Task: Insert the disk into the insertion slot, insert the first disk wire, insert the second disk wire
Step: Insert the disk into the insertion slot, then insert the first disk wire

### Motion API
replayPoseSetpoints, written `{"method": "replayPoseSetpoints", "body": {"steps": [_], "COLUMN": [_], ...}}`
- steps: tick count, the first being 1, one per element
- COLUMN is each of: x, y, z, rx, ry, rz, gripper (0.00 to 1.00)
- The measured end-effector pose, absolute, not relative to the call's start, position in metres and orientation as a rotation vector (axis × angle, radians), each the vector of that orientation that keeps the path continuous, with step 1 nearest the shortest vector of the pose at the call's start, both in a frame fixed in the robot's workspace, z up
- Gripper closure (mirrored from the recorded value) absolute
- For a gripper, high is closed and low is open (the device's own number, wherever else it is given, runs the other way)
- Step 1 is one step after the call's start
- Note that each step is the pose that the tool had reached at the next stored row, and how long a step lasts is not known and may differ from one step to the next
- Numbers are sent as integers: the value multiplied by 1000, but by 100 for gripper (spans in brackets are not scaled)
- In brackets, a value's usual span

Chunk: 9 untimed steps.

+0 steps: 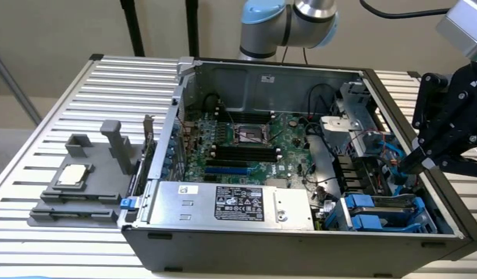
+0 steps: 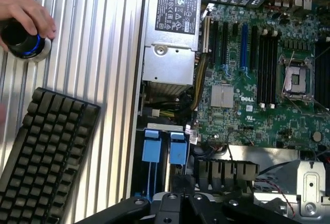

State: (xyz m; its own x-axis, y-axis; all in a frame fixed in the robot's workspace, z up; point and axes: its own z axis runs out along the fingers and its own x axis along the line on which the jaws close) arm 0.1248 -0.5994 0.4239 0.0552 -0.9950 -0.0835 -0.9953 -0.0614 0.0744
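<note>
The insertion slot is a grey cage with bright blue rails in the case's front corner, at the exterior view's right. Blue carrier tabs sit inside it. I cannot make out the disk's metal body among them. My gripper hangs just above and behind the cage, inside the case's side wall, next to a blue wire. In the wrist view the gripper is shut, with a small dark piece right at its tips. I cannot tell whether that piece is pinched.
A silver box with a black label lies along the case front beside the cage. The motherboard covers the case floor. Outside the case, a black keyboard lies on the ribbed table, and a person's hand rests on a black knob.
</note>
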Motion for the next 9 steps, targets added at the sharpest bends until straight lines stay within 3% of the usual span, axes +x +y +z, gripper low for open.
{"method": "replayPoseSetpoints", "body": {"steps": [9], "x": [125], "y": [-599], "z": [424], "rx": [-2280], "ry": [2150], "rz": [176], "gripper": [89]}}
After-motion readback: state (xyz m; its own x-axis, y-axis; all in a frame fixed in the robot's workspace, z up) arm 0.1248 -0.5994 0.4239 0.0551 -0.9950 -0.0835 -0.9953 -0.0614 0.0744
